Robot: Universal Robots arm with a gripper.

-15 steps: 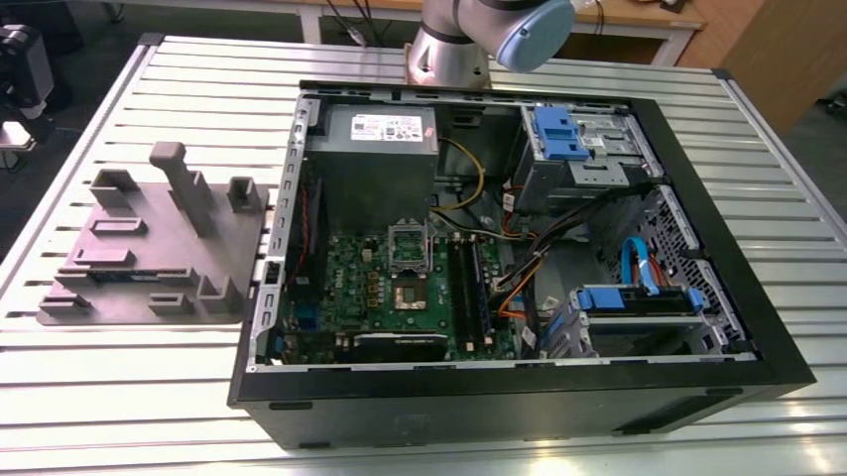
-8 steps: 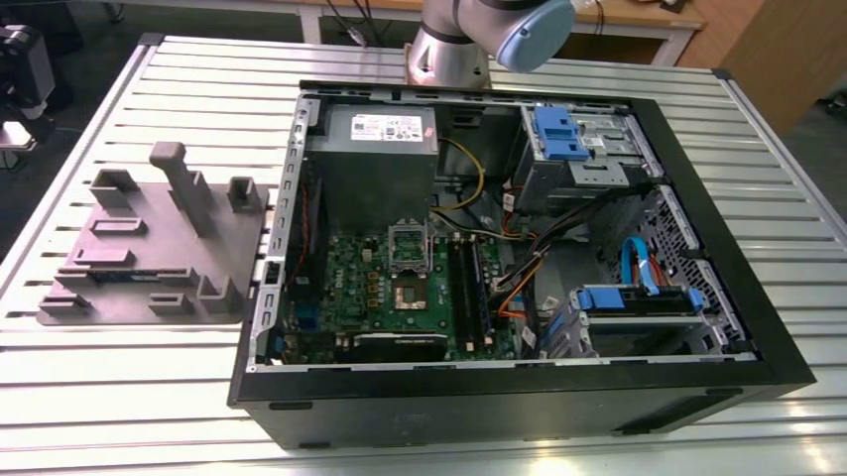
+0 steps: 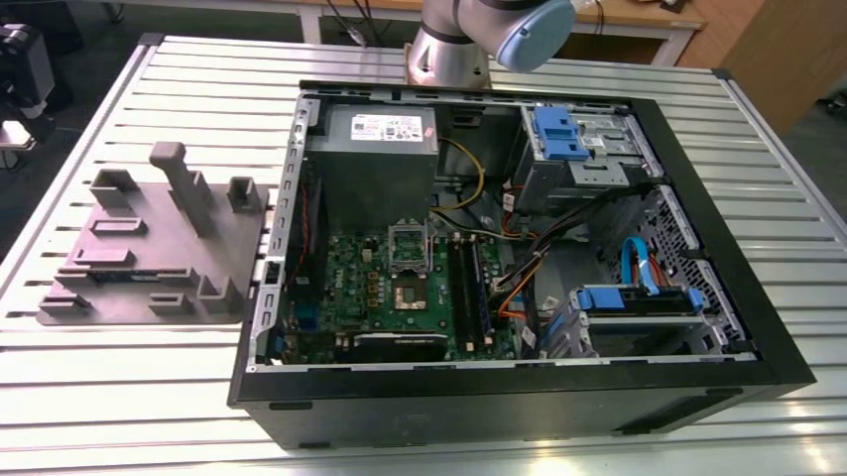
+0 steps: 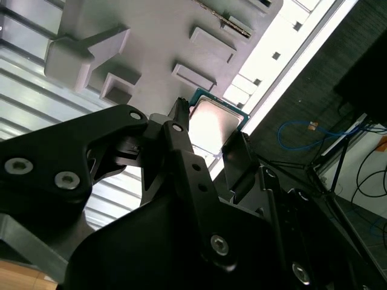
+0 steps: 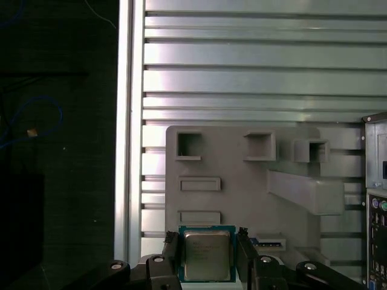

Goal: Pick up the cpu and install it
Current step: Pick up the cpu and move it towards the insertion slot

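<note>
The cpu [image 5: 207, 256], a small square chip with a silver-grey top and a thin green edge, sits between my gripper's black fingers [image 5: 171, 251]. My gripper [image 5: 207, 243] is shut on it, one finger on each of two opposite sides. The chip hangs above the grey moulded parts tray [image 5: 242, 199], well clear of its surface. In the second wrist view the cpu [image 4: 213, 124] shows in my gripper [image 4: 208, 132], with the tray [image 4: 157, 36] behind it. The exterior view has the motherboard [image 3: 397, 297] lying in the open computer case [image 3: 741, 297], its cpu socket [image 3: 409, 288] uncovered.
The tray [image 3: 146, 248] lies on the slatted metal table [image 3: 119, 397] at the exterior view's left of the case. Inside the case are a grey power supply [image 3: 381, 134], blue drive cages [image 3: 582, 139] and loose cables [image 3: 530, 268]. The arm's base [image 3: 450, 50] stands behind the case.
</note>
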